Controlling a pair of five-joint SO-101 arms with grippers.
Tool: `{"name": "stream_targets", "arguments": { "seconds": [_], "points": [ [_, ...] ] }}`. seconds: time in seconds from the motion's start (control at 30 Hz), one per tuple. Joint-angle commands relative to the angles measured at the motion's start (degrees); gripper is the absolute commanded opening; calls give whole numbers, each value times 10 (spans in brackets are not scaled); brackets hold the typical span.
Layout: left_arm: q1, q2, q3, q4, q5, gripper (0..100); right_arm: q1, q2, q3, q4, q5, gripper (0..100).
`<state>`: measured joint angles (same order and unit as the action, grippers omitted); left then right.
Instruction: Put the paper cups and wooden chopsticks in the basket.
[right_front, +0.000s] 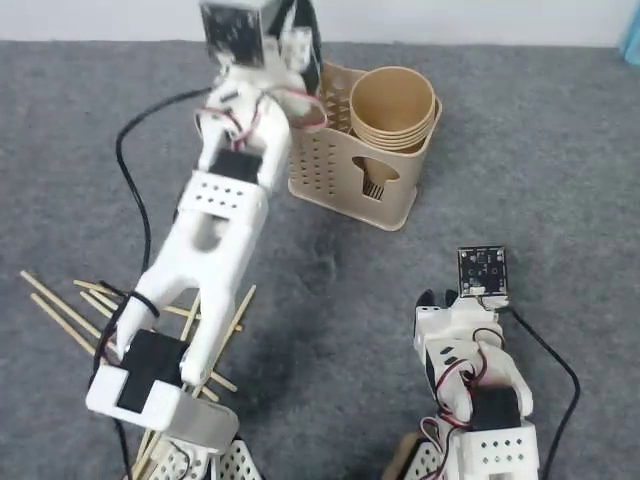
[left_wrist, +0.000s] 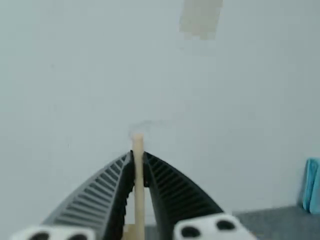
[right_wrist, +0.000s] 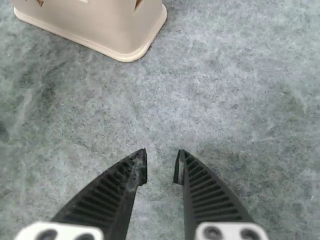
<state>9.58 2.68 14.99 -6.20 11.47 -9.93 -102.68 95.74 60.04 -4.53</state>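
From the high view, loose wooden chopsticks (right_front: 60, 310) lie scattered near left, partly under the left arm, too overlapped for me to count. The left wrist view gives me the grip itself: left gripper (left_wrist: 138, 157) pinching one chopstick (left_wrist: 138, 142). One basket (right_front: 340, 170) stands far centre, with at least four nested paper cups (right_front: 392, 100) in its right end. In the right wrist view, the right gripper (right_wrist: 160, 167) is slightly parted over grey carpet (right_wrist: 240, 90).

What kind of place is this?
Probably a robot practice table: two white robot arms on a grey felt-like mat, with a beige slotted plastic basket and loose wooden chopsticks.
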Motion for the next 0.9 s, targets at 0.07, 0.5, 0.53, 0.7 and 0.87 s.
{"name": "stream_targets", "arguments": {
  "seconds": [0.07,0.5,0.53,0.7,0.87],
  "points": [
    [4,-59,146,-88,4,16,4,-14,8,-10,13,97],
    [-98,-232,76,186,8,242,4,-14,8,-10,13,97],
    [-111,-248,60,218,8,242,4,-14,8,-10,13,97],
    [-173,-309,11,389,8,242,4,-14,8,-10,13,97],
    [-213,-339,13,633,5,242,5,-14,8,-10,12,97]
  ]
}}
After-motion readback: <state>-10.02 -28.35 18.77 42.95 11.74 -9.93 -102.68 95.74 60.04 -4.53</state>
